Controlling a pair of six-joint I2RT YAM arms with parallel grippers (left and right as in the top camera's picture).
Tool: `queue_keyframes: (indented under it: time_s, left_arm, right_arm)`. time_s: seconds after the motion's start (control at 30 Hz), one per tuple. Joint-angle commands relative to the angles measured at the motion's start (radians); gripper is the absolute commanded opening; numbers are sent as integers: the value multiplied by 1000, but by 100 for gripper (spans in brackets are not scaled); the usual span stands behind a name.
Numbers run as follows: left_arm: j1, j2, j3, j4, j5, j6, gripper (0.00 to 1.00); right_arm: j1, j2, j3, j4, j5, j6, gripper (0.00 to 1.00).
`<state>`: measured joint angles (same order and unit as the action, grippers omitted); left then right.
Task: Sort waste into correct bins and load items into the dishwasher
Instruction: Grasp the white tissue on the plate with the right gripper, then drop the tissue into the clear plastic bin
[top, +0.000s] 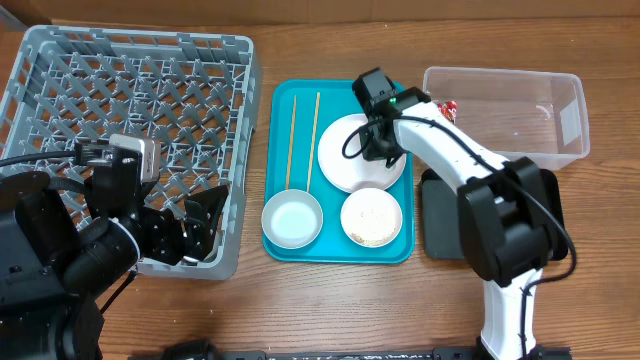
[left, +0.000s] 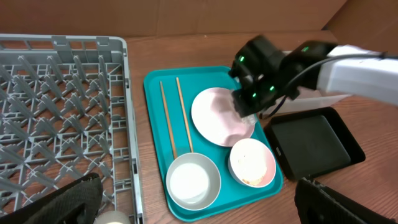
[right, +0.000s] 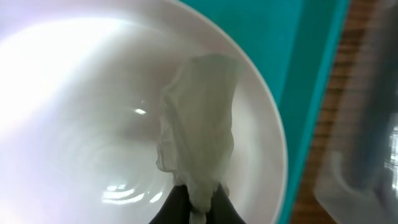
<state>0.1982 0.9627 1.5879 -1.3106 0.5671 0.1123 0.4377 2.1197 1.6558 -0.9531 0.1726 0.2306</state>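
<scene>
My right gripper (top: 384, 150) is down on the round white plate (top: 340, 165) on the teal tray, shut on the crumpled white tissue (right: 200, 124), pinched between its fingertips (right: 196, 208). Two wooden chopsticks (top: 292, 140) lie at the tray's left. A pale grey bowl (top: 292, 220) and a white bowl with rice-like scraps (top: 371, 217) sit at the tray's front. The red wrapper (top: 447, 108) lies in the clear tub (top: 520, 135). The black tray (top: 438, 215) is in front of it. My left gripper (top: 200, 228) is open and empty over the grey dish rack's (top: 130, 60) front right corner.
The teal serving tray (top: 335, 250) lies between rack and bins. In the left wrist view a white cup (left: 113, 218) shows at the rack's front edge, near my left finger. My right arm reaches across the black tray and the tub's left end.
</scene>
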Motion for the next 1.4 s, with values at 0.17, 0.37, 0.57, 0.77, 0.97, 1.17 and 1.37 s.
queue_keyframes:
  time_s: [0.17, 0.37, 0.57, 0.77, 0.97, 1.17, 1.37]
  left_arm:
    - [-3, -3, 11, 2, -2, 19, 100]
    - [-3, -3, 11, 2, -2, 19, 100]
    - [-3, -3, 11, 2, -2, 19, 100]
    - [-3, -3, 11, 2, -2, 19, 100]
    - [-3, -3, 11, 1, -2, 19, 100]
    - [-3, -3, 11, 1, -2, 19, 100]
    - [-3, -3, 11, 1, -2, 19, 100]
  right_arm:
    - [-129, -259, 96, -41, -18, 5, 4]
    - [-230, -239, 15, -34, -18, 5, 19]
    - [-265, -239, -12, -63, -127, 1, 57]
    - [-195, -324, -3, -128, -217, 5, 60]
    - [20, -364, -12, -261, -283, 13, 61]
    - [233, -356, -112, -253, -200, 111, 62]
    - [314, -356, -306, -78, -173, 190, 55]
